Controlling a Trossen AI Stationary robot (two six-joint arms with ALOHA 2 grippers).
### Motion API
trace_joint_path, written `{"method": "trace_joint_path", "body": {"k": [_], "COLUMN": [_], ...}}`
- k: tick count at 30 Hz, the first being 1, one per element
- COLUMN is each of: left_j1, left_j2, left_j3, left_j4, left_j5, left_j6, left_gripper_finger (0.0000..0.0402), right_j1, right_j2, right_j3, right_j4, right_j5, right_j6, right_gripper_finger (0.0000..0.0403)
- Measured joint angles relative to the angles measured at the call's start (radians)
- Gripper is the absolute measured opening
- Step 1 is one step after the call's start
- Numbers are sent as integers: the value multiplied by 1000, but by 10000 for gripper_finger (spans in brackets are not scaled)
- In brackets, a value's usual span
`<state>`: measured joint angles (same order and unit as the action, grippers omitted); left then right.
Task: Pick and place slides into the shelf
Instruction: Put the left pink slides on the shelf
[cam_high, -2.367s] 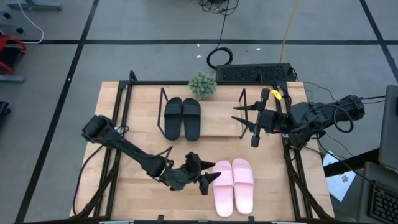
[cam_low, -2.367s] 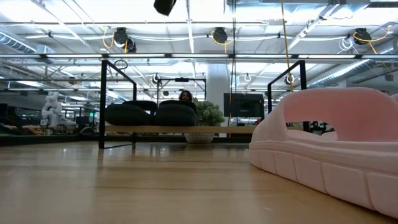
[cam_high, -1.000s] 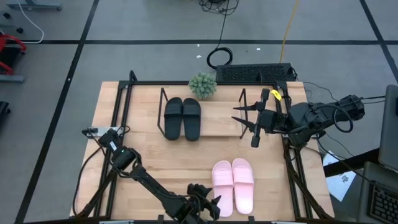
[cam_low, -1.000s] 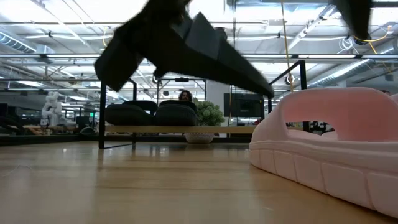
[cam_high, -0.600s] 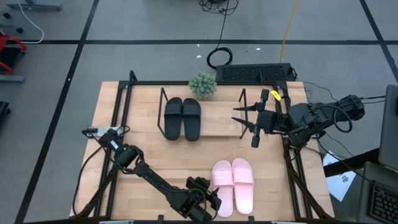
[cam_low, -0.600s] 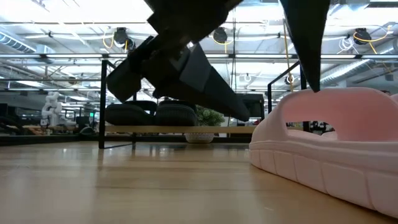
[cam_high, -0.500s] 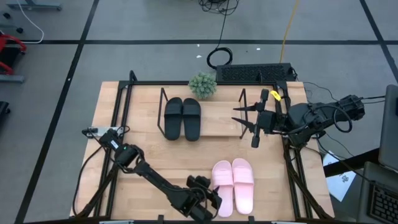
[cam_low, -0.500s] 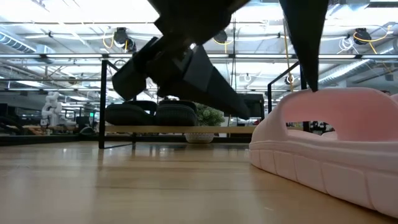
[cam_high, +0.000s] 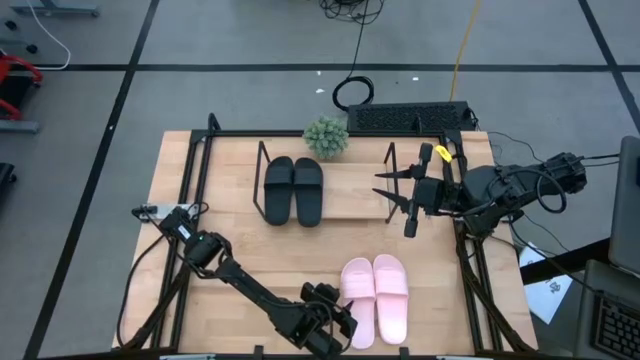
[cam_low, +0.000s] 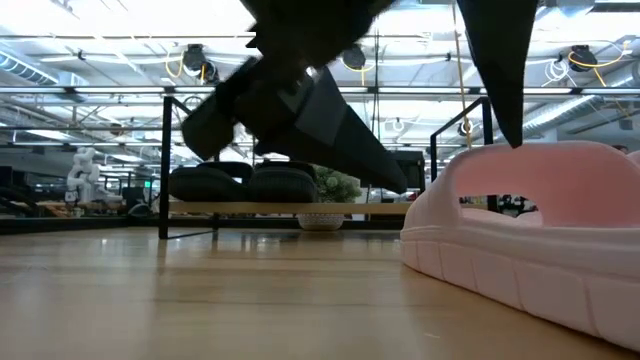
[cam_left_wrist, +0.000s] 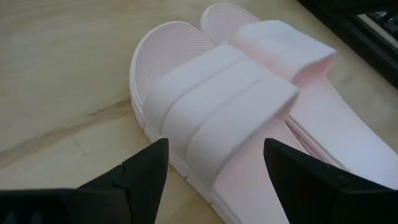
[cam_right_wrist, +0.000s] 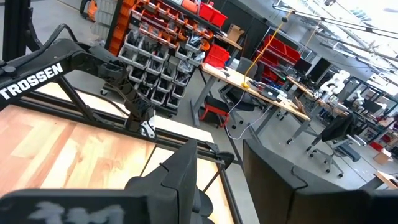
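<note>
Wooden table (cam_high: 230, 250) carries the pink slides (cam_high: 376, 298) side by side at its near edge, long axes running near-to-far. Just left of them, the left gripper (cam_high: 340, 322) stands spread apart, straddling the nearer strap. The right gripper (cam_high: 408, 200) waits part-open beside the shelf (cam_high: 350, 190), empty.

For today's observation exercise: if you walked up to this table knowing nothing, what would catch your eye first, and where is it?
The pink slides lie side by side at the near edge of the table, and the left gripper sits open right beside them, its fingers straddling the nearer slide's strap. Further back, the black slides already sit on the shelf. The right gripper waits at the shelf's right end.
</note>
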<state>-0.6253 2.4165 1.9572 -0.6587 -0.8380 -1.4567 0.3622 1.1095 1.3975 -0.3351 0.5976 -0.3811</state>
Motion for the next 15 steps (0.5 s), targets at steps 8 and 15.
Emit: {"method": "trace_joint_path", "body": {"k": [8,15], "left_j1": [2,35], "left_j2": [0,27], "left_j3": [0,-1], "left_j4": [-4,-23], "left_j5": [4,79], "left_j6": [9,5], "left_gripper_finger": [264,264], "right_j1": [0,0], "right_j2": [0,0], "right_j3": [0,0], "right_j4": [0,0], "right_j5": [0,0], "right_j6": [1,2], "right_gripper_finger": [121,121]}}
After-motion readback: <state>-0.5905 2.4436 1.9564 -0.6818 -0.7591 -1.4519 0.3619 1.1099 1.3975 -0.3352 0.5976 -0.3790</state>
